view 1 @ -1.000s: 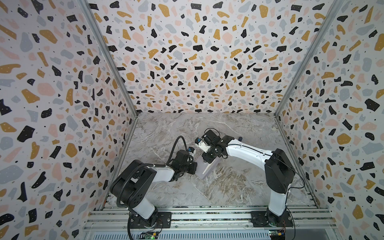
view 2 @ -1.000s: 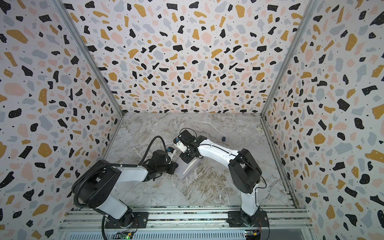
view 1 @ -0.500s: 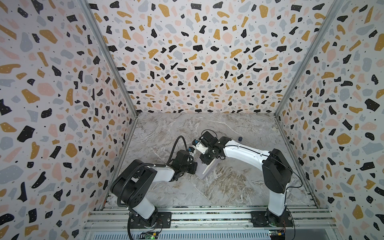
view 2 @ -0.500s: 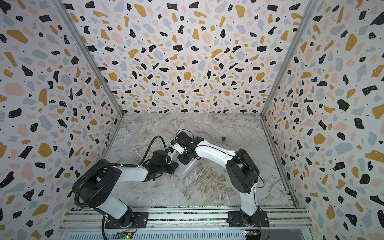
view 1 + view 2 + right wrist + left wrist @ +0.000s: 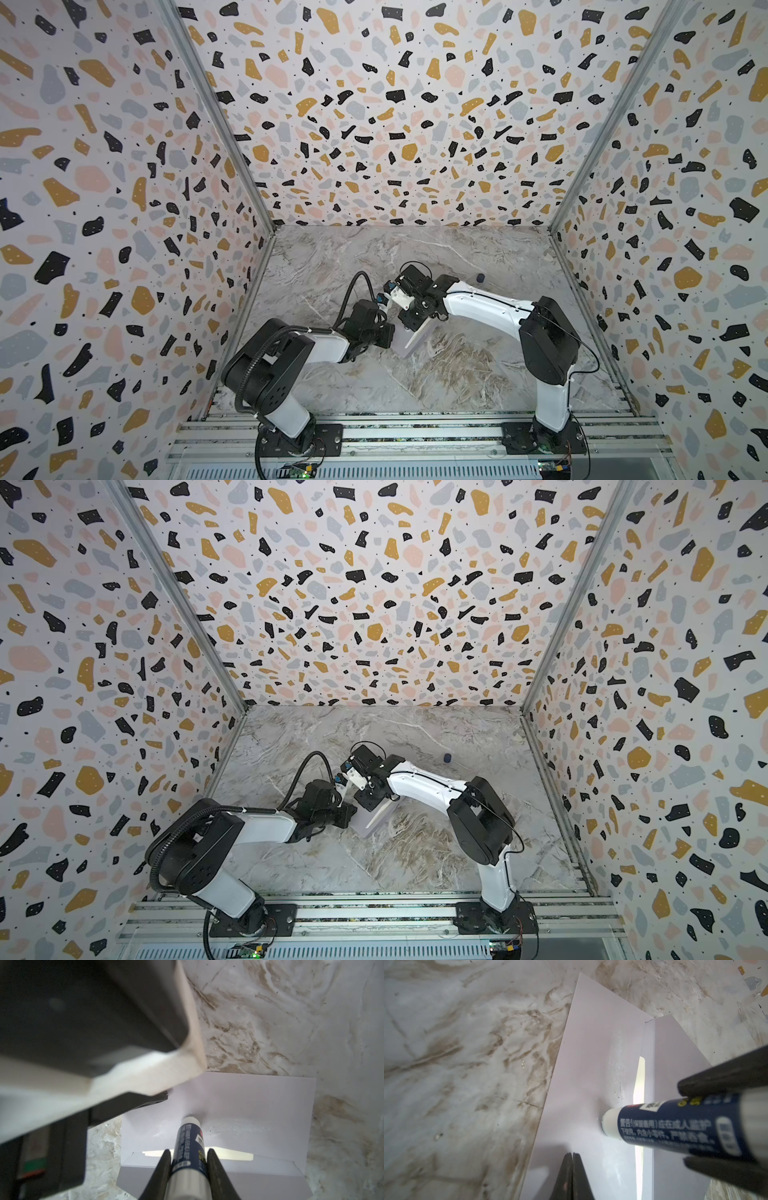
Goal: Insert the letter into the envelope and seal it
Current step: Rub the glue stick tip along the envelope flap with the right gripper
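The lavender-grey envelope (image 5: pixel 415 338) (image 5: pixel 374 818) lies flat on the marble table, between the two arms. In the wrist views the letter shows only as a cream strip (image 5: pixel 640 1080) (image 5: pixel 230 1154) in the envelope's mouth. My right gripper (image 5: pixel 188 1150) (image 5: pixel 409 326) is shut on a dark blue glue stick (image 5: pixel 190 1140) (image 5: pixel 675 1126), whose white tip touches the envelope (image 5: pixel 249 1101) beside the mouth. A whitish glue smear (image 5: pixel 618 1064) runs along that face. My left gripper (image 5: pixel 572 1154) (image 5: pixel 390 334) is shut and empty, its tips resting on the envelope (image 5: pixel 587 1053) near one edge.
A small dark blue cap (image 5: pixel 481 277) (image 5: pixel 447 758) lies on the table behind the right arm. The left arm's wrist body (image 5: pixel 83 1022) fills much of the right wrist view. Patterned walls close in three sides of the marble table (image 5: pixel 457 374).
The right gripper has slid the glue stick slightly to the left along the envelope. The left gripper has stayed in place on the envelope.
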